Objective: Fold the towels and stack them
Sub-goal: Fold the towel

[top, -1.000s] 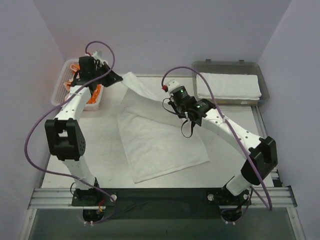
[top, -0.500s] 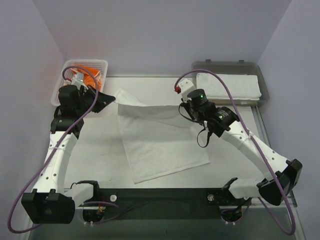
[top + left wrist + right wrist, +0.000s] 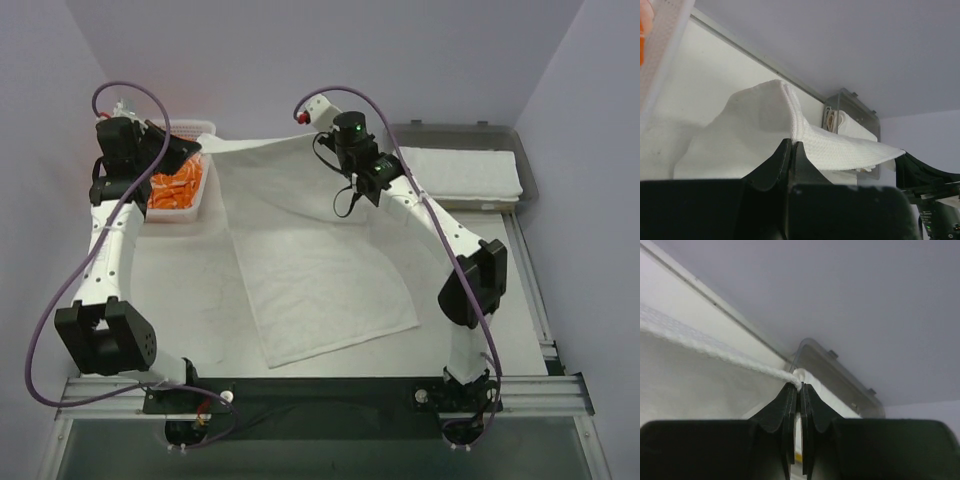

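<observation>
A large white terry towel (image 3: 310, 270) lies spread over the table, its far edge lifted and stretched between my two grippers. My left gripper (image 3: 192, 150) is shut on the far left corner; in the left wrist view the towel (image 3: 765, 130) rises from the gripper (image 3: 792, 144). My right gripper (image 3: 318, 140) is shut on the far right corner; in the right wrist view the towel's edge (image 3: 700, 342) runs left from the gripper (image 3: 801, 386). A folded white towel (image 3: 460, 170) lies in the grey tray (image 3: 528, 165). An orange-and-white towel (image 3: 175, 185) fills the white mesh basket (image 3: 205, 190).
The basket stands at the far left under my left arm. The grey tray stands at the far right; it also shows in the left wrist view (image 3: 852, 102) and the right wrist view (image 3: 840, 375). The back wall is close behind both grippers.
Both grippers have risen and moved toward the back wall, pulling the towel's far edge up and taut. The towel has opened out from a partial fold.
</observation>
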Action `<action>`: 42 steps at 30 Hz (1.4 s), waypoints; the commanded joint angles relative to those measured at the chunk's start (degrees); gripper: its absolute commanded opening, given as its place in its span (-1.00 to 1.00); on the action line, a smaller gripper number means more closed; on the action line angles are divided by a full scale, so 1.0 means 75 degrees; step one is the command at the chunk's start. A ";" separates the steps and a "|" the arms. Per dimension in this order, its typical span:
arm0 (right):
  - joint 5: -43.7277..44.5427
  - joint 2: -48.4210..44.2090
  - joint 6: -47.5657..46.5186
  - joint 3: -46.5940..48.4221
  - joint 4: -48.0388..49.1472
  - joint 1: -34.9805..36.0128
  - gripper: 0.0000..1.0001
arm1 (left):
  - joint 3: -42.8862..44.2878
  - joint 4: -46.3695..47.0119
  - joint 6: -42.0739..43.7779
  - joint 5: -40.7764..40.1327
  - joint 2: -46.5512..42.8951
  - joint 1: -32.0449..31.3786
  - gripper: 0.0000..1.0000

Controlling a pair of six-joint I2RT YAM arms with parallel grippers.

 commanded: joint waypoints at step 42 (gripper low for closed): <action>-0.0889 0.1989 -0.3226 0.0820 0.6907 -0.0897 -0.97 | 0.0001 0.1658 -0.0424 0.1187 0.0103 0.0727 -1.00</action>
